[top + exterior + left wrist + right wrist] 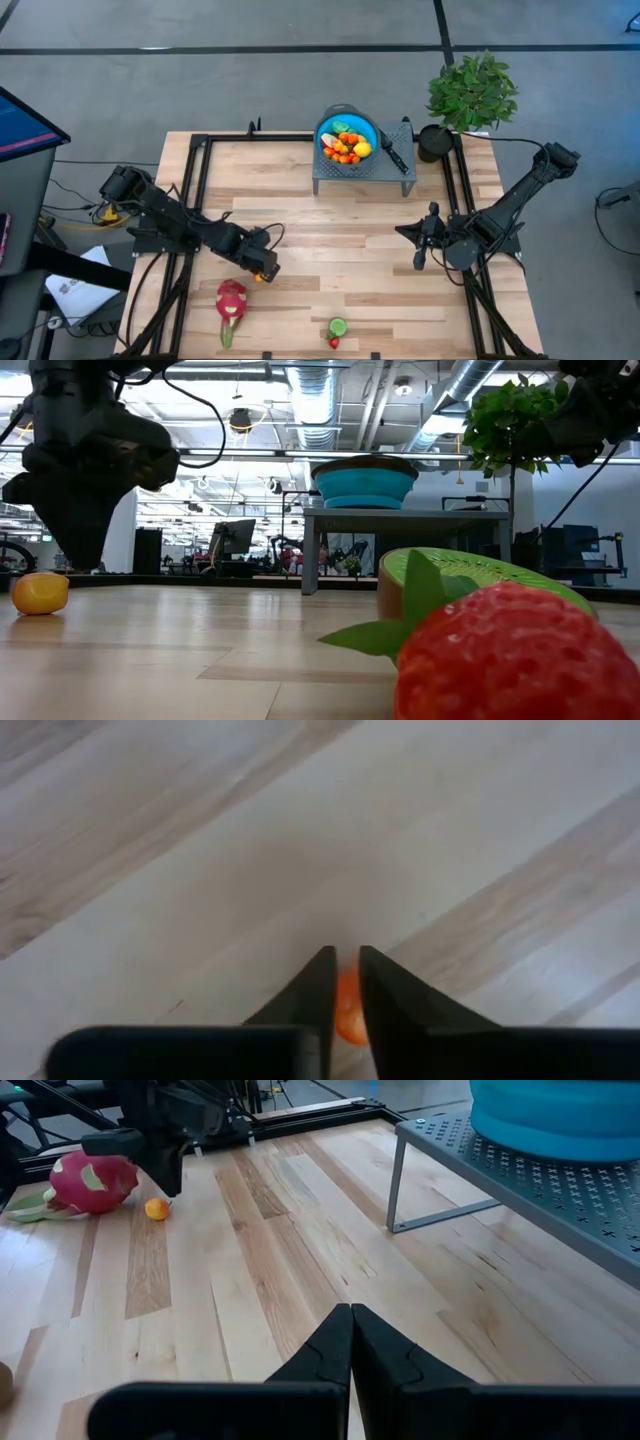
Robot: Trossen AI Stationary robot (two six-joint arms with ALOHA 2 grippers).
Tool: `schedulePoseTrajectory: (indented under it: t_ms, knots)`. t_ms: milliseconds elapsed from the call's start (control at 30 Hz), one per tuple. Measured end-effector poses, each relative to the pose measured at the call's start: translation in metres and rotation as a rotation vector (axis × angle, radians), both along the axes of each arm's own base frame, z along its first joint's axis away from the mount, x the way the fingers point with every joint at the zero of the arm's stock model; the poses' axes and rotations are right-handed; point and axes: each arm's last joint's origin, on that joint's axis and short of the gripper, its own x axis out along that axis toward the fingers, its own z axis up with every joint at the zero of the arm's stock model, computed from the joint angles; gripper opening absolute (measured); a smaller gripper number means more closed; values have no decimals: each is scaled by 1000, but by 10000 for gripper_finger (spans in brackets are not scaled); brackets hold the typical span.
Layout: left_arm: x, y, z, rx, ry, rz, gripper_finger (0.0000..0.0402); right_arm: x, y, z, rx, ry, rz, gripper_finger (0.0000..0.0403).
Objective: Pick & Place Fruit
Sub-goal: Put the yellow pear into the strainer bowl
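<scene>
strawberry (510, 655), red, nearest the low camera; kiwi half (470, 575) just behind it. small orange fruit (157, 1209) on the table (330, 240), just below the left gripper (266, 272) fingers, which stand slightly apart, beside the dragon fruit (231, 300). blue bowl (347, 135) of fruit on the grey rack (362, 170). right gripper (420, 262), fingers together, holding nothing, over the table's right side.

You see only a sliver of the orange fruit (347, 1010) through the gap between the left hand's (345, 960) fingers; whether they touch it can't be told. In the low view the strawberry (510, 655) is cut off by the frame and hides most of the kiwi half (470, 567).
</scene>
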Motion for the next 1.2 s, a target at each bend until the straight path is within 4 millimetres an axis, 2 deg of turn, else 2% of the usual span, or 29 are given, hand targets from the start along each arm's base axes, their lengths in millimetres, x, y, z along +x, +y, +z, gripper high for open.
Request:
schedulePoseTrajectory:
  t_ms: [367, 533, 667, 900, 1200]
  knots:
    - [-1, -2, 0, -41, 20, -45, 206, 0, 0, 0, -1, 1, 0, 0]
    - [-2, -5, 0, -41, 20, -62, 257, 0, 0, 0, -1, 1, 0, 0]
    - [-6, -15, 0, -41, 19, -102, 273, 0, 0, 0, -1, 1, 0, 0]
    - [-9, -32, 1, -53, -40, -149, 275, 0, 0, 0, 0, 1, 0, 0]
    - [-8, -31, 2, 11, -91, -59, 260, 0, 0, 0, 0, 1, 0, 0]
